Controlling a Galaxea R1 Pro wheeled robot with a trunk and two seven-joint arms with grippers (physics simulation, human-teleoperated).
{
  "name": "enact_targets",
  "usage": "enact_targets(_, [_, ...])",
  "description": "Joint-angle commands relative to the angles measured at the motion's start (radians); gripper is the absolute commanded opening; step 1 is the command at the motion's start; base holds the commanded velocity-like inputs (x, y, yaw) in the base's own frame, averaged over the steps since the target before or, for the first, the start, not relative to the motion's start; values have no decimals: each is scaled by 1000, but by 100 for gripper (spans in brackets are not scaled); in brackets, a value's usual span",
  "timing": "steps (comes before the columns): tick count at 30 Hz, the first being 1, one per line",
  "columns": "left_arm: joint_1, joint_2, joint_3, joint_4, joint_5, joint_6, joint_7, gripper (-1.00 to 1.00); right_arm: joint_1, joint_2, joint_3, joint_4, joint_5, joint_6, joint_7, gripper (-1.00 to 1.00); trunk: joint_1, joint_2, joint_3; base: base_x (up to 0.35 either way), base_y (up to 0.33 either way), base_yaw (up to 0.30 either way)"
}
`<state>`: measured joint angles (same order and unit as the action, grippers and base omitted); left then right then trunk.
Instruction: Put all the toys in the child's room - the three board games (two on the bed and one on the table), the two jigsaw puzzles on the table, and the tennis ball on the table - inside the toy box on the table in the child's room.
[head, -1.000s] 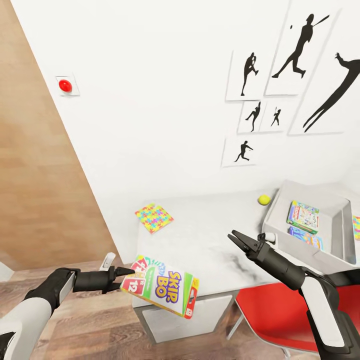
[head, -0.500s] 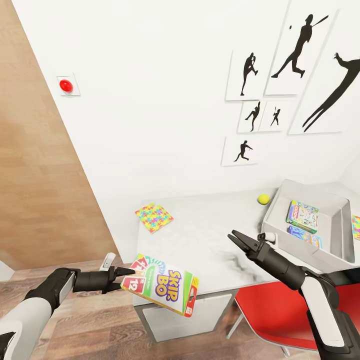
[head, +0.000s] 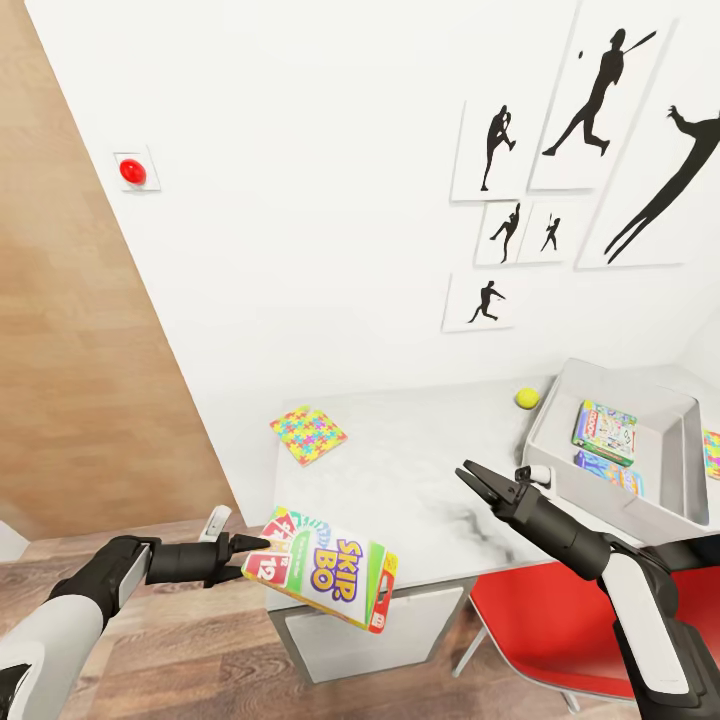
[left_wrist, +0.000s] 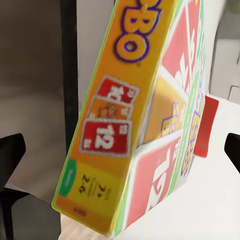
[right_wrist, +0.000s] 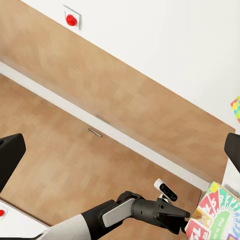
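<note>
Head view: left gripper (head: 255, 558) is open around the SKIP-BO box's corner, off the table's (head: 420, 480) front edge. Right gripper (head: 476, 483) spread wide over the table, near the toy box (head: 560, 430).

You are facing a white wall (head: 330, 250) hanging silhouette pictures (head: 580, 150). A red chair (head: 540, 630) is sitting on plank floor (head: 190, 660).

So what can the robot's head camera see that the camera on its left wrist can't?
The head view takes in the toy box with two game boxes inside, the tennis ball, a jigsaw puzzle on the table, and the open right gripper. The left wrist view gives a close look at the small print on the box's edge. Both show the SKIP-BO box, which the left gripper is open around.
</note>
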<state>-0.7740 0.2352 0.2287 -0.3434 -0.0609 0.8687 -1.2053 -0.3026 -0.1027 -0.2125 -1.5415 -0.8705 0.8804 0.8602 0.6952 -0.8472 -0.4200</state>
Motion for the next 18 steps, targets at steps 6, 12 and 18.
enact_targets(6, [0,0,6,0,-5,8,-5,100,-1,0,-1,1,-1,5,2,100,0,-1,-1,-1,0,0])
enact_targets(12, [1,0,6,0,-5,7,-5,100,-1,0,-1,0,-1,5,2,100,0,-1,-1,0,0,0])
enact_targets(18, [1,0,5,0,-4,7,-5,-100,-1,0,-1,0,-1,5,2,100,0,-1,-1,0,0,0])
